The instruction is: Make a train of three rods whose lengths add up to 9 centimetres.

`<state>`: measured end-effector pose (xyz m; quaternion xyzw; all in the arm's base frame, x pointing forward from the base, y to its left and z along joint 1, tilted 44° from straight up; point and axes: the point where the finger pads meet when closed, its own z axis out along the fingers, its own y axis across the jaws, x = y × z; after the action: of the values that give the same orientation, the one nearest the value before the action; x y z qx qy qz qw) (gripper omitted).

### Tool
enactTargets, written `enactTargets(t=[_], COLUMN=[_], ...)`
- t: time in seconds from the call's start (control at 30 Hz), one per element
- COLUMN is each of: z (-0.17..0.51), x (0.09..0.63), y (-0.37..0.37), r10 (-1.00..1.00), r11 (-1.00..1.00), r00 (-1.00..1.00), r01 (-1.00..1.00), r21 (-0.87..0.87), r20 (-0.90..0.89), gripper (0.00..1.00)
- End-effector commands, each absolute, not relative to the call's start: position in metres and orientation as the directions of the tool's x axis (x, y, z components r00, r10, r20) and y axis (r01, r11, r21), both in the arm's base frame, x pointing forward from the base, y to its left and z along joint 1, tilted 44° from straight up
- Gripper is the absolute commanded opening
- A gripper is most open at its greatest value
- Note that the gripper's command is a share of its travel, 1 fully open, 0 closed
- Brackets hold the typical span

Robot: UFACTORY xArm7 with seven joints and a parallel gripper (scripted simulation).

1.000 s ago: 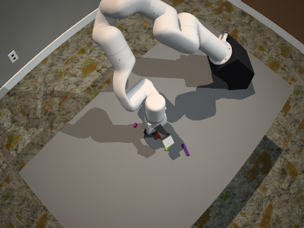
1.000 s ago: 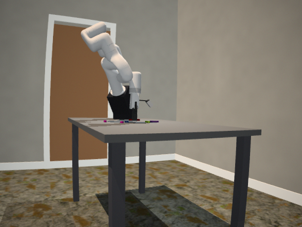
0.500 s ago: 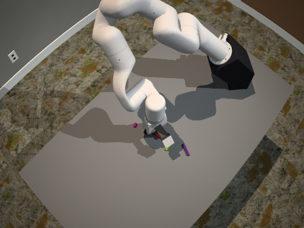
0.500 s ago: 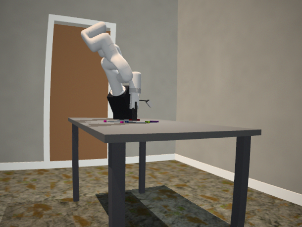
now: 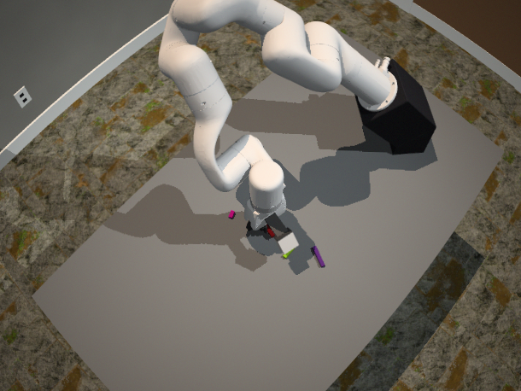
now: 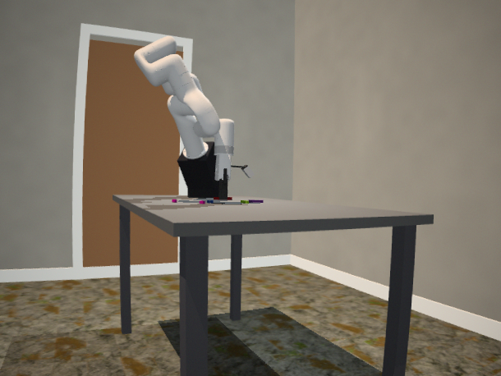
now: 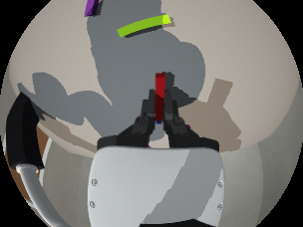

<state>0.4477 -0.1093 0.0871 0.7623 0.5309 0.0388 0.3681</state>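
My gripper (image 7: 159, 98) (image 6: 222, 192) is shut on a red rod (image 7: 159, 94) (image 5: 270, 232) (image 6: 228, 198) and holds it low, at the table top (image 5: 171, 320). A lime rod (image 7: 146, 25) (image 5: 287, 254) (image 6: 245, 202) lies just beyond the red rod's far end, partly hidden by the wrist camera in the top view. A purple rod (image 5: 318, 256) (image 6: 256, 201) lies past the lime one. A magenta rod (image 5: 231, 214) (image 6: 174, 200) lies apart on the other side. In the exterior view a second magenta rod (image 6: 202, 202) lies well apart, farther left, and a blue rod (image 6: 210, 201) lies close by the gripper; the arm hides them in the top view.
The arm's black base (image 5: 401, 115) stands at the middle of the table's far short edge. The arm's links hang over the back half of the table and cast wide shadows.
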Motion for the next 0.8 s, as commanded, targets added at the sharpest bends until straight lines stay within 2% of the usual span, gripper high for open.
enactTargets(t=[0.0, 0.77], z=[0.0876, 0.0787], x=[0.4483, 0.4538], y=[-0.1085, -0.1148], r10=[0.839, 0.839], r11=[-0.163, -0.163], r00=[0.432, 0.432], r01=[0.781, 0.781], r21=[0.603, 0.603], r20=[-0.332, -0.332], gripper=[0.04, 0.04])
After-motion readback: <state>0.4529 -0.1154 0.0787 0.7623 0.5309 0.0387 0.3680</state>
